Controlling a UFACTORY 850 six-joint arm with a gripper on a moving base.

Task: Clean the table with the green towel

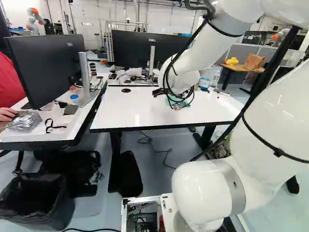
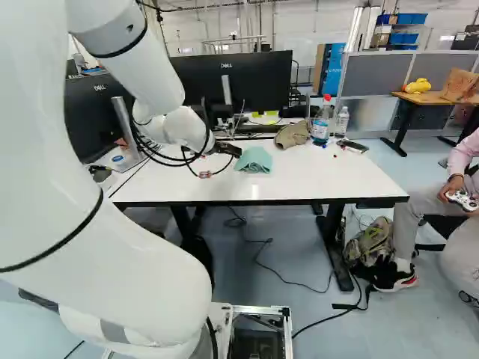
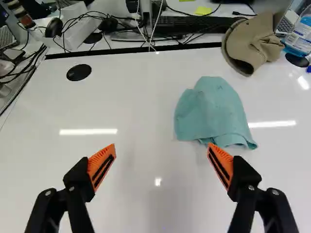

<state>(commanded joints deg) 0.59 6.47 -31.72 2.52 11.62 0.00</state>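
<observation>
In the right base view my gripper (image 2: pixel 222 163) hangs low over the white table (image 2: pixel 329 179), left of the crumpled green towel (image 2: pixel 254 160). The wrist view shows the gripper (image 3: pixel 161 151) open, its orange-padded fingers wide apart with only bare tabletop between them. The teal-green towel (image 3: pixel 211 114) lies folded in a loose heap, mostly ahead of one finger, whose tip overlaps its near edge in this view. Whether that tip touches the cloth I cannot tell. Cables and the wrist partly cover the towel in the left base view.
A beige cap (image 3: pixel 255 43) lies beyond the towel, with a blue-labelled bottle (image 2: pixel 322 123) beside it. Monitors (image 2: pixel 232 86), a keyboard (image 3: pixel 194 24) and cables stand behind the table's far edge. A side desk (image 1: pixel 48 133) adjoins at the left; another robot (image 1: pixel 35 18) stands far back.
</observation>
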